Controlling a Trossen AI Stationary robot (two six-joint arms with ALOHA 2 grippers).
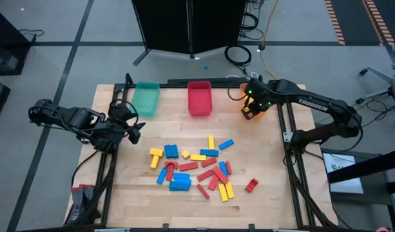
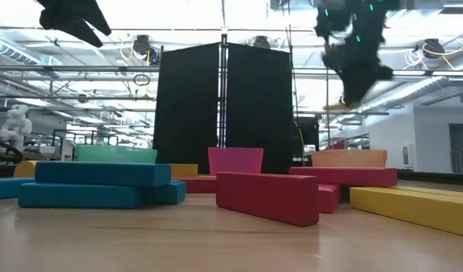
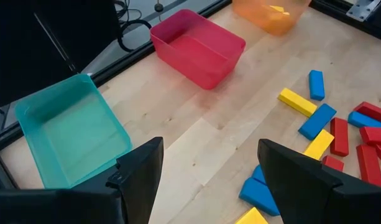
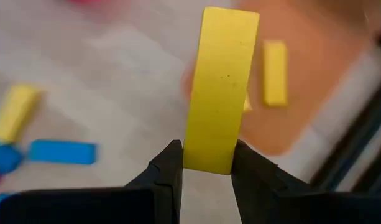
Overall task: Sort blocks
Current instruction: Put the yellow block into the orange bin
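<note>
Three bins stand along the far edge of the wooden surface (image 1: 261, 193): a teal bin (image 1: 145, 98) toward the left, a red bin (image 1: 199, 98) in the middle, and an orange bin (image 3: 268, 14) toward the right, mostly hidden under the right arm in the high view. The teal and red bins show bare floors in the left wrist view. The orange bin holds at least one yellow block (image 4: 275, 73). The right gripper (image 4: 206, 163) hangs above the orange bin, its fingers clamped on a yellow bar (image 4: 219, 87) that stands upright between them. The left gripper (image 3: 206, 168) hovers at the surface's left edge, near the teal bin, with its fingers wide apart and nothing between them. The remaining blocks (image 1: 194, 167), in red, yellow and blue, lie scattered in a loose cluster at the middle of the surface, well apart from the bins; one red block (image 1: 251, 185) sits alone to their right.
</note>
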